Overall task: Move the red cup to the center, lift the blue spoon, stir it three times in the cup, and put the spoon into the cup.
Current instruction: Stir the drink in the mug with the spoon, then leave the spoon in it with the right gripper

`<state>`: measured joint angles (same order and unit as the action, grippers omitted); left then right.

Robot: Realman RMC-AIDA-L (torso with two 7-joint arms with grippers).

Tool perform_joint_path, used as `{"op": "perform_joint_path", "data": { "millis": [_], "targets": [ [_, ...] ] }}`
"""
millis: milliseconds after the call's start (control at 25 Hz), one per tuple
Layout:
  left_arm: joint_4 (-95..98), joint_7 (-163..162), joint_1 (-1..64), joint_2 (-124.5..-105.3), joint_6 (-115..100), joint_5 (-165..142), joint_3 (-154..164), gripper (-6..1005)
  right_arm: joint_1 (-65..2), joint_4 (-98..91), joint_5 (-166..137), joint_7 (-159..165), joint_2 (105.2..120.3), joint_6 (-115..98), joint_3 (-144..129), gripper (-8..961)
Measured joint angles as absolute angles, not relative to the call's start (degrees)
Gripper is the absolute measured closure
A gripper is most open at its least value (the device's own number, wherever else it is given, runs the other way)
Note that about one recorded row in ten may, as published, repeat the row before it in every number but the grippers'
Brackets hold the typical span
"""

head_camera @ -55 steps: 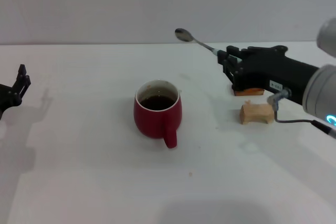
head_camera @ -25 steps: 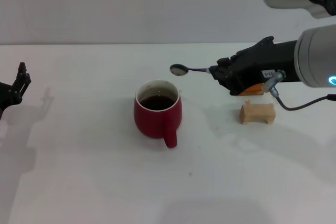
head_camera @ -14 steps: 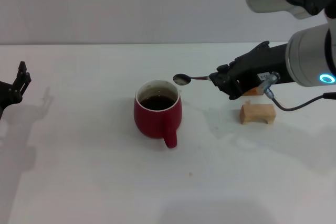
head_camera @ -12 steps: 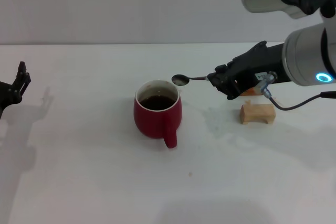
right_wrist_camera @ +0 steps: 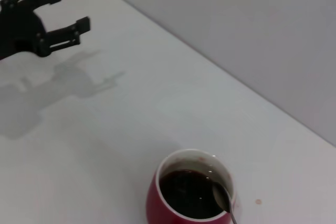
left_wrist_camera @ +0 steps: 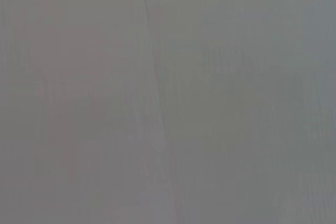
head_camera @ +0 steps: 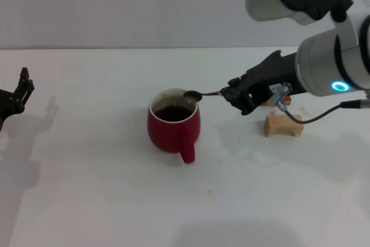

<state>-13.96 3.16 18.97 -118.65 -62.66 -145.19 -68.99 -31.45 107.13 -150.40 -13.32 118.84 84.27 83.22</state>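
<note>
Red cup (head_camera: 173,121) stands near the middle of the white table (head_camera: 104,189), its loop handle turned toward my body and dark liquid filling its white inside. My right gripper (head_camera: 234,95) reaches in from the right, jaws clamped on the handle of the blue spoon (head_camera: 196,94), which it holds nearly level so that the grey metal bowl sits over the cup's right rim. Seen from my right wrist, the spoon's bowl (right_wrist_camera: 221,196) lies at the edge of the dark liquid inside the cup (right_wrist_camera: 189,190), just within the rim; whether the tip is wet I cannot tell. Below my right forearm a tan wooden block (head_camera: 283,125) rests on the table, well apart from the cup, and an orange-brown block (head_camera: 276,101) shows only as a sliver past the gripper body. My left gripper (head_camera: 17,93) is parked at the far left edge of the table, clear of the cup, its two black fingers apart and holding nothing; the right wrist view shows it (right_wrist_camera: 52,11) across the table with its shadow on the surface. My left wrist view gives only a blank grey surface
</note>
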Motion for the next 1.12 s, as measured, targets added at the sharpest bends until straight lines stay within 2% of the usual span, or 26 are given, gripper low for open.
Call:
{"op": "perform_joint_path", "data": {
  "millis": [1120],
  "targets": [
    [-13.4,3.2,19.0,-118.56,-62.7,-145.1,-69.7,155,-38.4,94.3,-149.6,-13.5,119.01,78.5,79.6,821]
  ]
}}
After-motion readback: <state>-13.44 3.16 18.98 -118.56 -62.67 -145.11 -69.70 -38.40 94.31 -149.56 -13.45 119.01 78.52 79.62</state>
